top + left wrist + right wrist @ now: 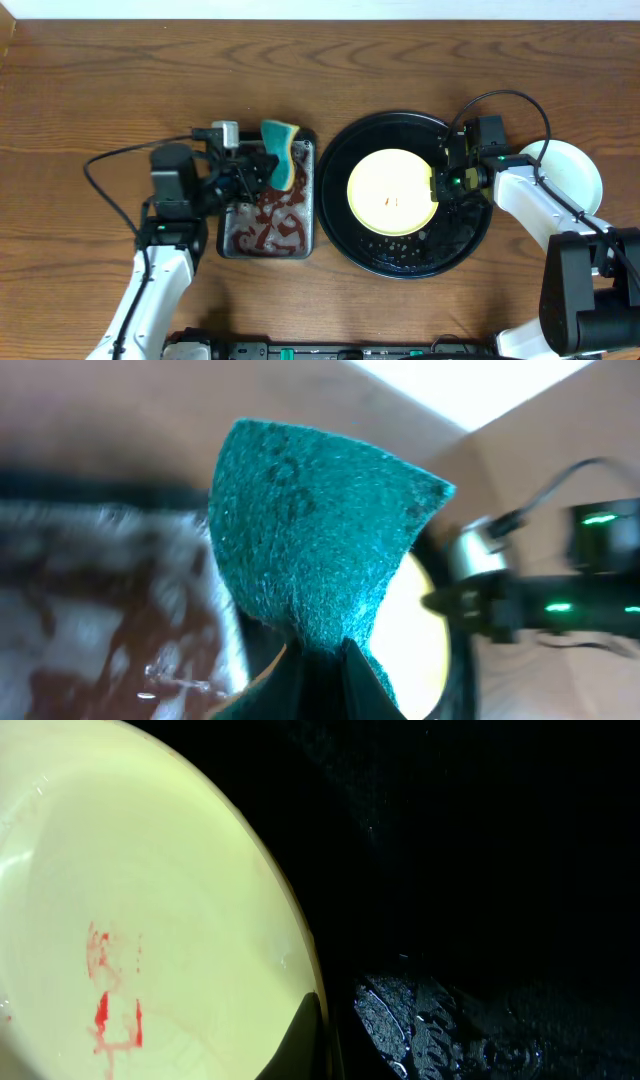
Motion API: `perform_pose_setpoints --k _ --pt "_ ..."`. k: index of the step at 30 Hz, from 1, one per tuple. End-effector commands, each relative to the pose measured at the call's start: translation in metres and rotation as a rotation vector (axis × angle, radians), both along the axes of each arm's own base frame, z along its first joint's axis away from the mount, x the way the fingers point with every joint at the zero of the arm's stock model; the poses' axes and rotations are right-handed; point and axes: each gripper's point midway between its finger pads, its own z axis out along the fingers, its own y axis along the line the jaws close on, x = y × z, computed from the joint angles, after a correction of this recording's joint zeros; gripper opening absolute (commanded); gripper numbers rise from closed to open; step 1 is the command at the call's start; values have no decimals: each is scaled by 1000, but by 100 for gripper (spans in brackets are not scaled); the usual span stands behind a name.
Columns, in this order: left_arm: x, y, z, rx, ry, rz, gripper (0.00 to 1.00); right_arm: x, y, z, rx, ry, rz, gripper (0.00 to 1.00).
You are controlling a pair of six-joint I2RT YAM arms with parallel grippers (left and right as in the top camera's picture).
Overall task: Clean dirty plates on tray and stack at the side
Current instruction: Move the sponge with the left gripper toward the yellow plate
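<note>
Pinching yellow plate [392, 195] rim, apparently — right gripper [438, 187]; left gripper [258, 170] clamps sponge [282, 155].

Overhead: fixed above, facing straight down on wooden table [90, 70], far enough back to take in the whole workspace. Left wrist: set close behind green sponge [320, 530] filling centre frame, facing past metal pan [70, 525] at left toward yellow plate [420, 640] and right arm [540, 605] at right. Right wrist: extremely close, angled down, plate across left half, black tray [480, 870] over the rest. Plate common to all three views; sponge and pan common to overhead and left wrist.
</note>
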Motion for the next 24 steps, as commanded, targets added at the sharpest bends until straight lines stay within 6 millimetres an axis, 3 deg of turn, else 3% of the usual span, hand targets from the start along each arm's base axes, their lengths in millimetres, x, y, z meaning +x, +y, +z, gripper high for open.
perform_pose_setpoints --k 1,5,14,17,24 --pt "7 24 -37 248 67 187 7 -3 1 -4 -6 8 17 1" --pt "0 42 -68 481 133 313 7 -4 1 -5 -6 6 17 1" --pt "2 20 -39 532 161 253 7 -7 1 -11 -5 5 17 1" --pt "-2 -2 -37 533 155 185 7 -7 1 -11 -4 5 17 1" --pt "-7 -89 -24 478 34 -24 7 -14 13 -12 15 24 48 1"
